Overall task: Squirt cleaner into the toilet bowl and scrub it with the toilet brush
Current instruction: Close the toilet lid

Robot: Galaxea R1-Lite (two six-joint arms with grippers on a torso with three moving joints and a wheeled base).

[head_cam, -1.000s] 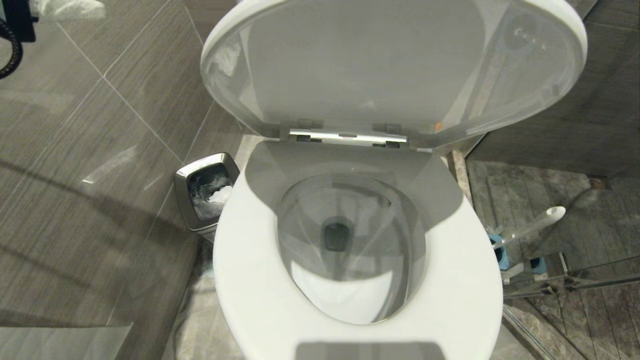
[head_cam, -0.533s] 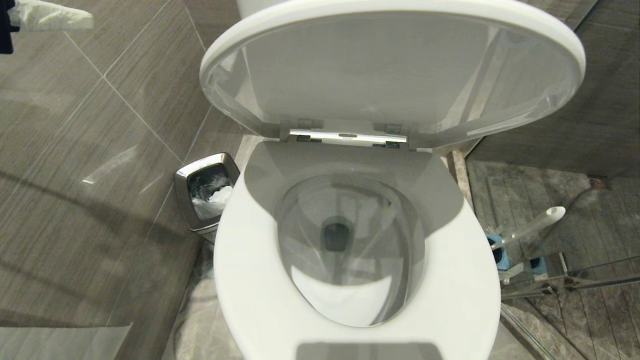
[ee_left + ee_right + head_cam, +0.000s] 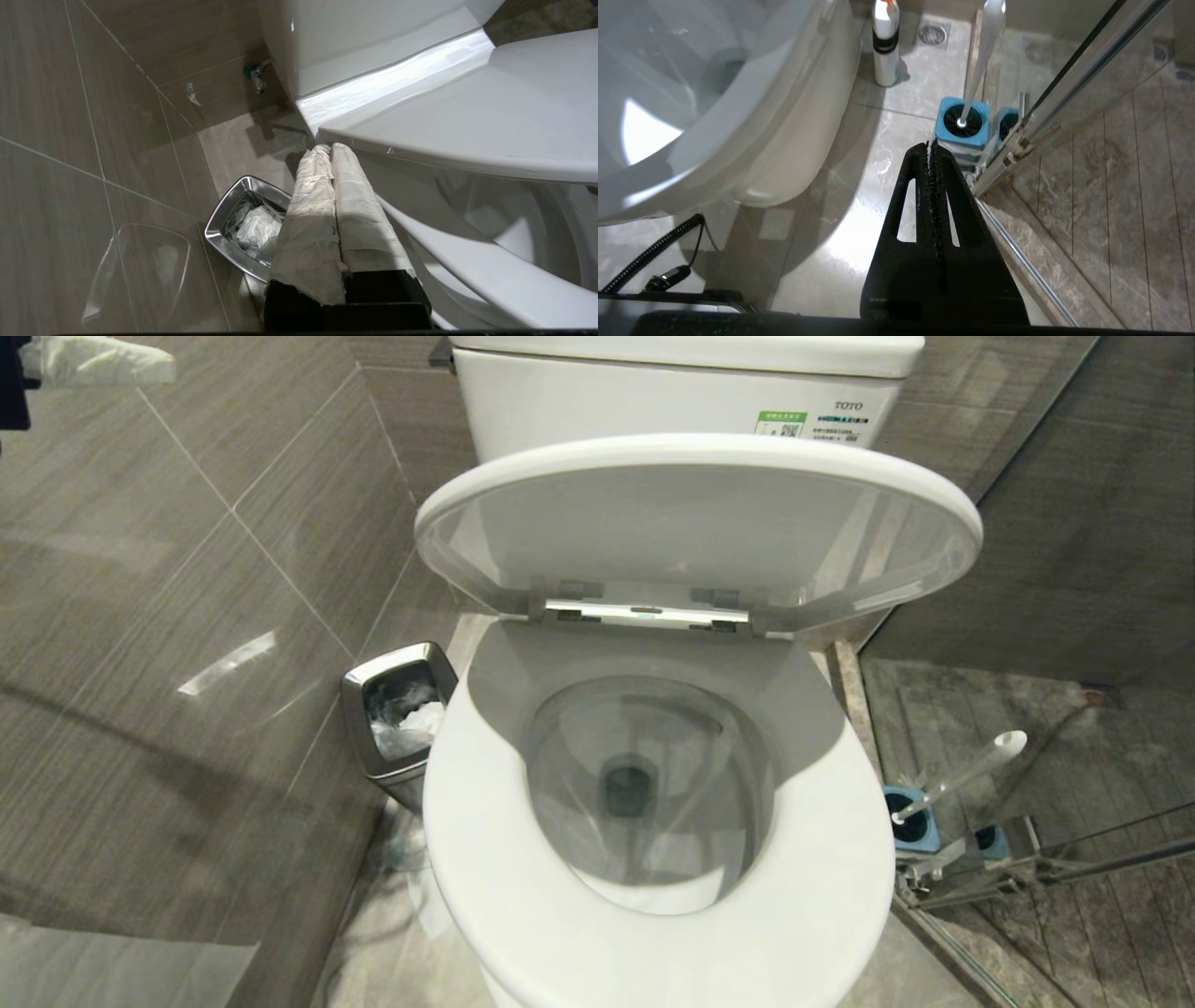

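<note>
The white toilet bowl (image 3: 822, 896) fills the middle of the head view, seat partly raised and lid (image 3: 700, 513) raised; its flank (image 3: 784, 121) shows in the right wrist view. Right of it, the toilet brush (image 3: 966, 773) leans in its blue-topped holder (image 3: 910, 826) on the floor. The brush (image 3: 983, 60) and holder (image 3: 964, 122) also lie just ahead of my right gripper (image 3: 930, 145), which is shut and empty. A white cleaner bottle (image 3: 885, 51) with a black band stands beyond, beside the bowl. My left gripper (image 3: 166, 371), its fingers wrapped in white, hangs shut and empty left of the toilet, tips (image 3: 329, 149) near the lid's edge (image 3: 467, 154).
A small steel waste bin (image 3: 400, 723) with crumpled paper stands against the tiled wall (image 3: 140, 616) left of the toilet. A glass shower door with a metal frame (image 3: 1074, 863) runs close beside the brush holder. The tank (image 3: 672, 401) stands behind the lid.
The whole head view has shifted: the scene slid down and shrank a little, and the tank has come into view above the lid. The toilet, brush and bin have not moved.
</note>
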